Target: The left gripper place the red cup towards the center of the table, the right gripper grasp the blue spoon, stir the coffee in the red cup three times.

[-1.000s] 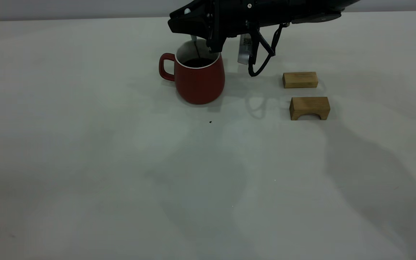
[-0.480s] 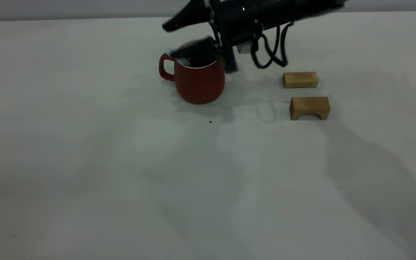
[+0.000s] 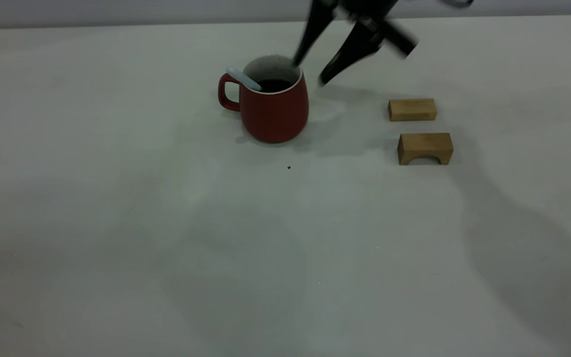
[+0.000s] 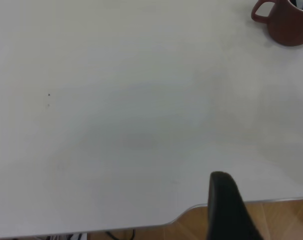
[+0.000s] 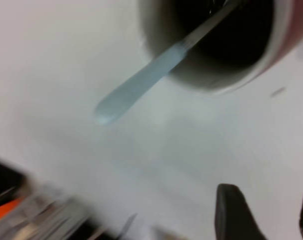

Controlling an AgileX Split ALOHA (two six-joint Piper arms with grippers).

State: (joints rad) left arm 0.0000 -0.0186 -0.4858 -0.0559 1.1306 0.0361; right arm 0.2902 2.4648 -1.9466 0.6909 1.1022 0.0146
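The cup (image 3: 274,106) stands upright on the table (image 3: 166,223), left of two wooden blocks (image 3: 412,109), its handle pointing left. The spoon (image 3: 244,79) leans in it against the rim above that handle, pale handle sticking out, bowl sunk in the coffee (image 3: 273,85). Just right of the cup and above it hangs the right gripper (image 3: 310,69), fingers spread and empty, one tip close to the far rim; it is smeared in the exterior view, so whether it touches the rim I cannot tell. The cup looks heavy, rigid and breakable, with liquid that would slop if knocked; its handle or its wide body is the place to take it. The spoon looks light, stiff and smooth, likely to pivot on the rim, so the exposed blue handle is the best hold. The spoon's bowl is hidden under the coffee. The left gripper (image 4: 261,210) sits far off near the table's edge, only dark finger parts showing, and it is part open.
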